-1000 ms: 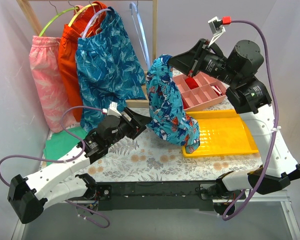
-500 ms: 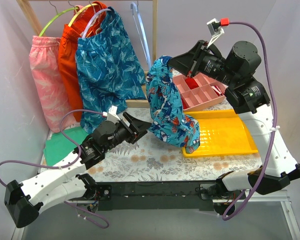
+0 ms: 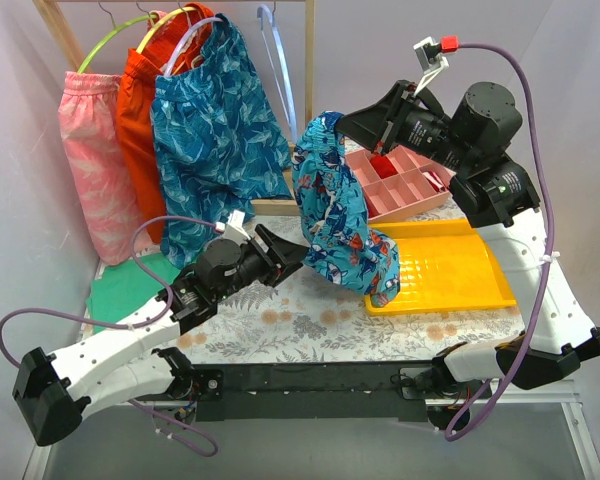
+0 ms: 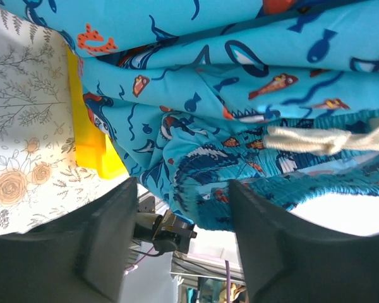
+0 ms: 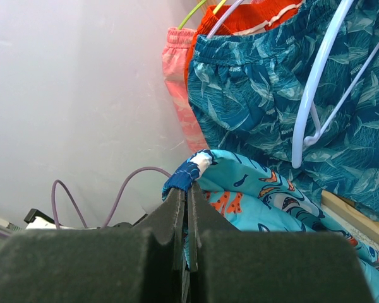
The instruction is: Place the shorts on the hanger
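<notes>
The bright blue shark-print shorts hang from my right gripper, which is shut on a top edge of the fabric. Their lower end hangs in the air over the left edge of the yellow tray. My left gripper is open at the shorts' lower left side. In the left wrist view its fingers stand wide apart, with the elastic waistband dipping between them and a white drawstring just above. The pale blue-white hanger hangs empty on the rack behind the shorts, and also shows in the right wrist view.
On the wooden rack hang teal leaf-print shorts, orange shorts and pink shorts, with a lime-green hanger. A yellow tray, a pink compartment box and a green mat lie on the table.
My left gripper has drawn back a little and then moved right, up against the shorts' lower part. My right gripper and the hanging shorts have barely moved.
</notes>
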You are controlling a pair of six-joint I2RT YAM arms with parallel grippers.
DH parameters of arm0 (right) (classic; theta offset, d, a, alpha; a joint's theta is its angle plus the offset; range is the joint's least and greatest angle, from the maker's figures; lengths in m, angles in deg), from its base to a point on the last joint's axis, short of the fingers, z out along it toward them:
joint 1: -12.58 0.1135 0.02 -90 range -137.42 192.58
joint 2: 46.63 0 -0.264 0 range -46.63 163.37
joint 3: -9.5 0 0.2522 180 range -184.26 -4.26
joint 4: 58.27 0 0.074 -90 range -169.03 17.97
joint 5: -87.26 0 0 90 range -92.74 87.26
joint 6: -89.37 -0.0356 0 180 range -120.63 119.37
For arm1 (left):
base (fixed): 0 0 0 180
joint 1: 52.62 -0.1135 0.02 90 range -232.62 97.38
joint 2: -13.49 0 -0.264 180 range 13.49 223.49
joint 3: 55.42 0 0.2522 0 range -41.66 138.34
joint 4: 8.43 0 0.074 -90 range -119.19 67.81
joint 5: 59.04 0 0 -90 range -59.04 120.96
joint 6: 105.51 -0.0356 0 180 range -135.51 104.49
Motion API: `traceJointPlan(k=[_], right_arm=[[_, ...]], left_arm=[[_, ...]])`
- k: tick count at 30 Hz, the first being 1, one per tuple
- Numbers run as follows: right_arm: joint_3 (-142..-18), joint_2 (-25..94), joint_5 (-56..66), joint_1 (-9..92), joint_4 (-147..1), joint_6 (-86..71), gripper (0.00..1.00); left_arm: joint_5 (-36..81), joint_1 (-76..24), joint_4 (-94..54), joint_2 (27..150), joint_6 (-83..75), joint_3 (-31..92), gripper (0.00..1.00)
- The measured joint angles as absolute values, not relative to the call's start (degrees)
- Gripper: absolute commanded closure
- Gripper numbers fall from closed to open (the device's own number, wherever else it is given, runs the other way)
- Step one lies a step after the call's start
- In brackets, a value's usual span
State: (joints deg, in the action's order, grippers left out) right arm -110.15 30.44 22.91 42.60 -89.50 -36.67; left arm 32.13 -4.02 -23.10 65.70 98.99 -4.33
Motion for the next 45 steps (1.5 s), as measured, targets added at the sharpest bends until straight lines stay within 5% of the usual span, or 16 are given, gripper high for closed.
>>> traceJointPlan(k=[5, 9, 23, 38, 45], right_arm=[[-110.15, 30.44, 22.65, 42.6, -89.52, -36.6, 0.99], [-109.6, 30.29, 21.42, 42.6, -89.94, -36.23, 0.99], [-109.47, 29.57, 7.72, 42.6, -97.09, -31.97, 0.99], [-114.17, 29.57, -12.19, 42.67, -102.7, -28.73, 0.99], [-110.63, 26.29, -16.35, 42.69, -101.65, -28.91, 0.99]], left_arm=[[30.62, -4.0, -20.54, 69.96, 99.32, -3.09, 0.69], [30.25, -3.85, -19.84, 70.72, 99.36, -2.94, 1.0], [34.88, -3.74, -30.66, 64.54, 93.5, 7.29, 1.0], [57.79, -3.76, -50.27, 74.55, 64.19, 60.69, 1.0], [59.25, -3.76, -53.46, 80.91, 58.18, 66.13, 1.0]])
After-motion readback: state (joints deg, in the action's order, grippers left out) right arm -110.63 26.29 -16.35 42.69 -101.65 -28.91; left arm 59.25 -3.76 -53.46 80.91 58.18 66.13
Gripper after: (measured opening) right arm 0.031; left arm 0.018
